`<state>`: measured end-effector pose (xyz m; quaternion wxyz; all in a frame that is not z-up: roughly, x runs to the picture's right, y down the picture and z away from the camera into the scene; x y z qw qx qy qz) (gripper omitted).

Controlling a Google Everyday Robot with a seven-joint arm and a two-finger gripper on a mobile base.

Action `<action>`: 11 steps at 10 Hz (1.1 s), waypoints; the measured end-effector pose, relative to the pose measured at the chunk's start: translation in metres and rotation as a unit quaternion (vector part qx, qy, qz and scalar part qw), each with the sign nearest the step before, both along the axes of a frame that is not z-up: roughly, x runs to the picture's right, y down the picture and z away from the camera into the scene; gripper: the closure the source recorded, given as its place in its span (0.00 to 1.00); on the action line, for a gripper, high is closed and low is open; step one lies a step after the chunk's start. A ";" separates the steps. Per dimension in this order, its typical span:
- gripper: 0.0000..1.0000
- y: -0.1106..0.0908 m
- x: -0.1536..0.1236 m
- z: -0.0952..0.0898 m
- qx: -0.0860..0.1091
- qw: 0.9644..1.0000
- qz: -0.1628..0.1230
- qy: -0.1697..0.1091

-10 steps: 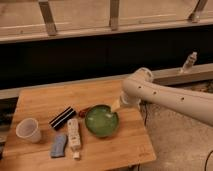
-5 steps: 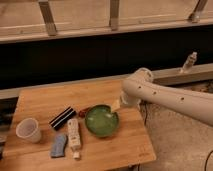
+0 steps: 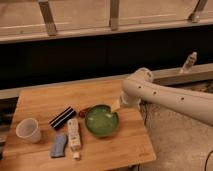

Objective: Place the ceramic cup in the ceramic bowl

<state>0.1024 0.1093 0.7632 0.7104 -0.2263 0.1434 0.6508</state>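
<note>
gripper [image 3: 116, 105] at ceramic bowl [image 3: 99, 126] rim | ceramic cup [image 3: 28, 130] well apart | remote [image 3: 74, 135] between

Wooden table [image 3: 47, 102] carrying six things.
The cup [image 3: 28, 130] stood at the near left. A black box [image 3: 62, 117], a white stick [image 3: 74, 135] and a blue object [image 3: 59, 146] lay mid-table. The bowl [image 3: 101, 120] sat to their right, with a small red thing [image 3: 85, 111] by its far left rim. The gripper [image 3: 116, 105] was at the bowl's far right rim.

No legible text anywhere; pincer [image 3: 116, 105] at far rim of the ceramic bowl [image 3: 100, 131]
</note>
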 end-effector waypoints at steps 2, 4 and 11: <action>0.20 0.000 0.000 0.000 0.000 1.000 0.000 0.000; 0.20 0.000 0.000 0.000 0.000 1.000 0.000 0.000; 0.20 -0.019 -0.009 -0.004 0.021 1.000 -0.007 -0.019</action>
